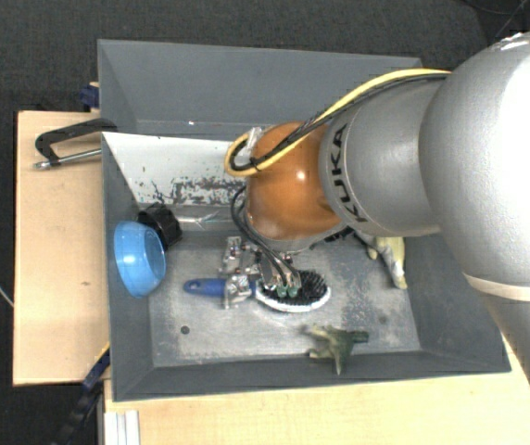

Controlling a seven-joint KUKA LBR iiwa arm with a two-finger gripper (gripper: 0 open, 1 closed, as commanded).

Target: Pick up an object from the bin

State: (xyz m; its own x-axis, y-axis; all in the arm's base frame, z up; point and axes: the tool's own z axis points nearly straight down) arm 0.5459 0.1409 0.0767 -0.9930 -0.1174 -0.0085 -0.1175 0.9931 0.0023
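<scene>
- Gripper (254, 284) is hanging low over the bin (274, 82) floor, about mid-bin and pointing straight down, likely because a loose thing lying flat is best taken from above.
- It is sitting over a brush (295, 294), between the blue handle sticking out left and the white oval head with dark bristles on the right. That join looks like the narrow part to grab.
- The gripper's tips are getting lost among wires and metal, so I cannot tell whether they are spread or pinching; not calling the brush held.
- The brush is lying flat on the floor, probably the thing being gone for, judging only by the gripper being right on it.
- Blue bowl (138, 259) is lying tipped on its side by the left wall, with a black cap (161, 223) touching its upper edge. Both are resting loose, well apart from the gripper.
- Green toy plane (337, 344) is lying near the front wall, apart from the brush, so not crowding a grab.
- A pale yellowish thing (391, 259) is poking out from under the arm on the right; kind unclear.
- Count: one brush, one bowl, one cap, one toy plane, one pale thing, five in all and no heap.
</scene>
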